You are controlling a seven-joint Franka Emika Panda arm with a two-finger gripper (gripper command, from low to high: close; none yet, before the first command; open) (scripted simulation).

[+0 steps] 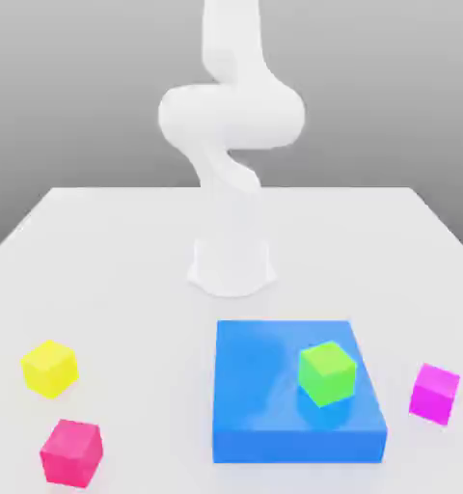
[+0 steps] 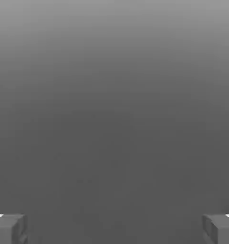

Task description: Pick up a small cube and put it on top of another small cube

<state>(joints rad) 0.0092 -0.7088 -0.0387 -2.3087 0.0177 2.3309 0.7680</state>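
a pale, smooth tabletop (image 1: 149,289) meets a plain grey backdrop (image 1: 370,96). on it, the yellow cube (image 1: 50,369), red-pink cube (image 1: 72,452) and magenta cube (image 1: 435,394) flank a blue slab (image 1: 264,386) bearing the green cube (image 1: 327,373). the gripper (image 2: 114,229) stands wide apart.

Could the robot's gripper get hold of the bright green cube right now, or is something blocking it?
Probably yes: the bright green cube sits on the flat blue block with no other cube against it, and the robot's gripper stands open and empty.
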